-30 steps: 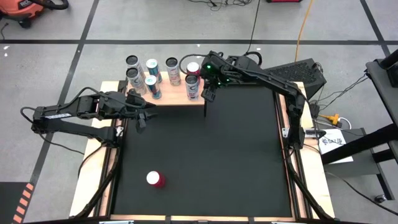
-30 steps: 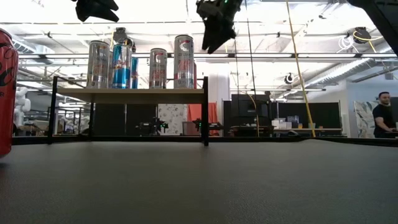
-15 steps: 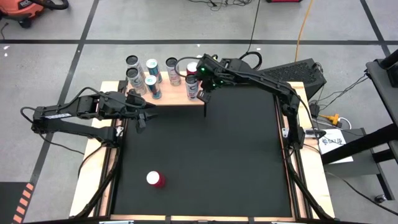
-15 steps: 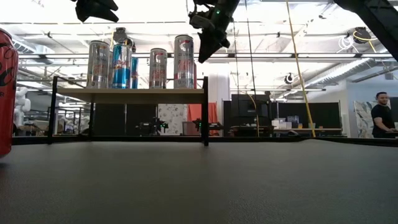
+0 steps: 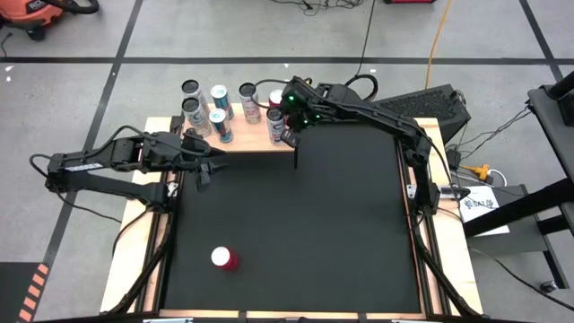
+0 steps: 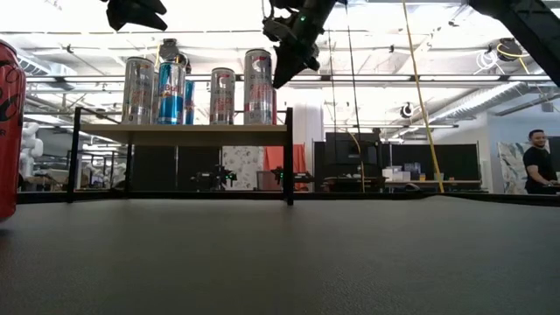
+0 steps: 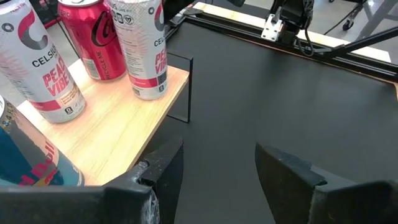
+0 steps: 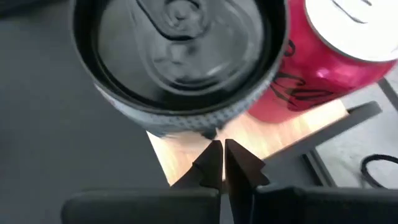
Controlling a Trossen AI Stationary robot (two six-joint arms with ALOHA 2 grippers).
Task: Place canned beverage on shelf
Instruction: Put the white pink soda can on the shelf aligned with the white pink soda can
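Note:
The pale wooden shelf (image 5: 251, 142) stands on thin black legs at the table's far left and carries several upright cans. A silver can with a black top (image 8: 180, 56) stands at the shelf's near right corner, with a red can (image 8: 336, 56) behind it. My right gripper (image 8: 221, 149) is shut, its tips close to that silver can's (image 6: 258, 87) upper right side. Another red can (image 5: 222, 258) stands upright on the black table, near the front left. My left gripper (image 7: 217, 155) hovers open by the shelf's near edge (image 7: 124, 118) and holds nothing. My right gripper slants down from the table's right with its shut fingertips (image 6: 278, 80) right beside the silver can's upper side (image 6: 270, 83). Whether they touch the can, I cannot tell.
The black mat (image 5: 305, 233) stretches from the shelf to the near and right edges. Wooden strips (image 5: 408, 161) edge the table. Cables and a dark box (image 5: 439, 108) lie off the far right corner. A person (image 6: 541, 166) shows far off in the room.
My right gripper has moved left toward the shelf's right end and sunk a little, and its fingers have shut. It now stands beside the silver can at the corner. The cans and my left arm have kept still.

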